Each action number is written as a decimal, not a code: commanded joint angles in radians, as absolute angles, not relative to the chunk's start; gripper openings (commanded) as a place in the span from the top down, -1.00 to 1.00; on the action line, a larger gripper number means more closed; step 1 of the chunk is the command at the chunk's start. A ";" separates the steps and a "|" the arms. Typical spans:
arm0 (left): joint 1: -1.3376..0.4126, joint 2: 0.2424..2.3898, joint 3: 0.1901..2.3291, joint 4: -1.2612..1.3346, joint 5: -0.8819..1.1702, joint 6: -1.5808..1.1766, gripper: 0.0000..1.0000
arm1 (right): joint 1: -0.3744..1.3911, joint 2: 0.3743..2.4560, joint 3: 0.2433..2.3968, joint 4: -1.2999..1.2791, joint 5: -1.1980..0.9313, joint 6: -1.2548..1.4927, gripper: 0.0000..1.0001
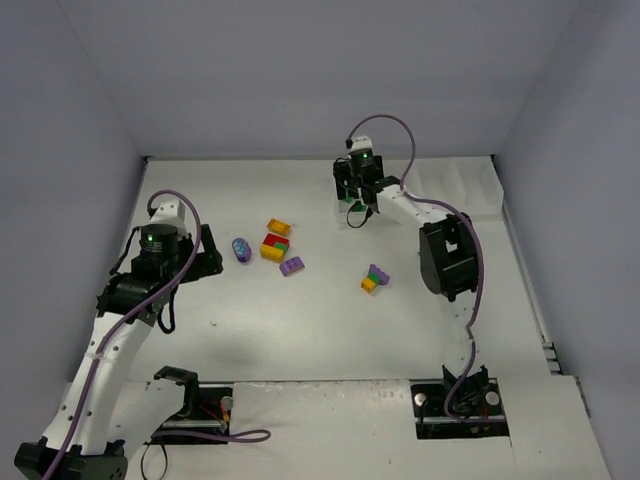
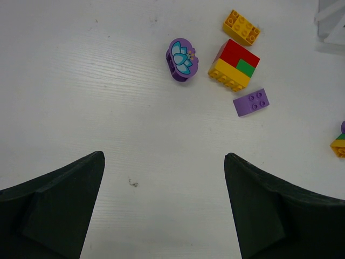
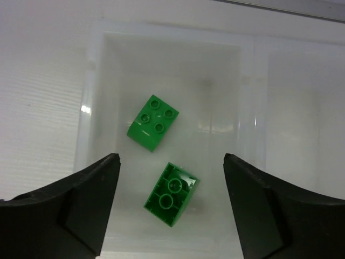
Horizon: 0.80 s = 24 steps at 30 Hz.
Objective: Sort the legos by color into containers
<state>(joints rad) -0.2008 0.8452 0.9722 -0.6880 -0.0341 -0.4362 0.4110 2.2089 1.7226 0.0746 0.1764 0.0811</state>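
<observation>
Legos (image 1: 275,245) dot the white table (image 1: 300,320) (grey walls (image 1: 300,80) behind); left gripper (image 2: 164,162) and right gripper (image 3: 171,162) gape

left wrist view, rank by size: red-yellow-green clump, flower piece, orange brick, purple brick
1. red-yellow-green clump
2. flower piece
3. orange brick and purple brick: too alike to rank
</observation>
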 commanded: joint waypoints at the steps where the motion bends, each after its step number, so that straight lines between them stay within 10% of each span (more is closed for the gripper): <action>1: -0.202 0.839 0.977 -0.670 -0.044 -0.453 -0.72 | 0.410 2.086 1.760 0.114 0.135 0.055 -0.52; 24: -0.202 0.842 0.988 -0.657 -0.040 -0.445 -0.72 | 0.818 1.891 1.308 0.117 -0.011 0.187 -0.94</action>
